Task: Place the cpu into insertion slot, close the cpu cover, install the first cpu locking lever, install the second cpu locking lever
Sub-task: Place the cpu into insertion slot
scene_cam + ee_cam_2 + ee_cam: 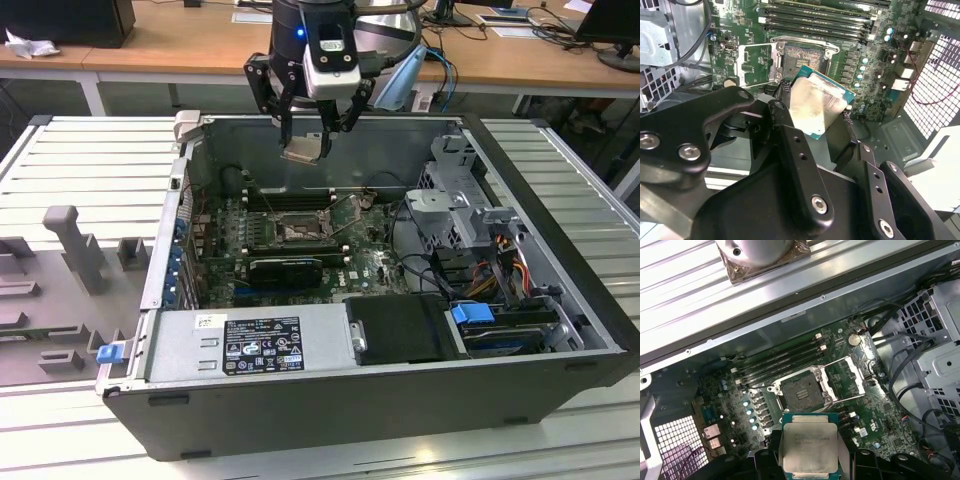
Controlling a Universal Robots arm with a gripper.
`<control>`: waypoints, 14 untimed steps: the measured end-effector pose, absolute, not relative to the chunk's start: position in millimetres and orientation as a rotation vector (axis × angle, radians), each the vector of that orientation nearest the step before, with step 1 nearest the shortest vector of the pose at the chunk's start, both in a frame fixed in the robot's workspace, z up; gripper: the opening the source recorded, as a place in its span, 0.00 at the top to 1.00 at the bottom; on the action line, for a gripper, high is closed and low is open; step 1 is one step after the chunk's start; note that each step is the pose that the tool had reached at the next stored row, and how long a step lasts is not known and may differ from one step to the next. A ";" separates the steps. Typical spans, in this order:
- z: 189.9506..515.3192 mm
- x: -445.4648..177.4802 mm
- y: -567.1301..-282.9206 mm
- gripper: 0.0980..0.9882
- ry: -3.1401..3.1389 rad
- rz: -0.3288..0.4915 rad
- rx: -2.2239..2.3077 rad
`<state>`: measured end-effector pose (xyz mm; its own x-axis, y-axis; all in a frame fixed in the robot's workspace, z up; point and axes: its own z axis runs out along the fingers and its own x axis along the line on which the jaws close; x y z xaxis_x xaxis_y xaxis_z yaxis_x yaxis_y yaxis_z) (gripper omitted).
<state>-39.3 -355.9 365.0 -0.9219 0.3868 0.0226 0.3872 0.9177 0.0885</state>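
Gripper (306,140): hangs over the open computer case (560,240), at about the height of its far wall.
Fingers (783,120): clamped on the cpu (809,447), one on each of two opposite edges, so the flat metal face and underside stay untouched.
Cpu location: in the air, in the grip, clear above the motherboard (875,420); not seated.
Cpu vs insertion slot (799,390): well apart in height. In the first wrist view the chip's far edge sits just short of the socket, so I judge it is not yet squarely over it.
Why held flat: the face looks roughly level with the board, probably so it can drop square into the socket.
Cpu look: thin square, pale silvery-beige metal lid with stepped corners, a green rim around it, and faint print on the face. It is shiny and catches glare in the second wrist view.
Slot state: dark centre exposed, silver rim, nothing in it.
Cpu cover (826,382): swung open beside the socket, with board visible through its window, which leaves the socket free for the chip.
Levers: thin wire bars stand released near the socket. I cannot tell which is first or second.
Memory slots (785,357): long, dark, just beyond the socket and not involved.
Progress: step one under way, nothing closed or locked.
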 end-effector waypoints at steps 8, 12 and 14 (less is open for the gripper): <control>365.0 -39.3 -355.9 0.52 -3.066 -0.143 -0.649; 365.0 -39.3 -355.9 0.52 -3.065 -0.143 -0.659; 365.0 -39.3 -355.9 0.52 -3.064 -0.143 -0.665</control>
<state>-39.3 -355.9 365.0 -0.9102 0.4136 0.0227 0.4140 0.9060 0.0884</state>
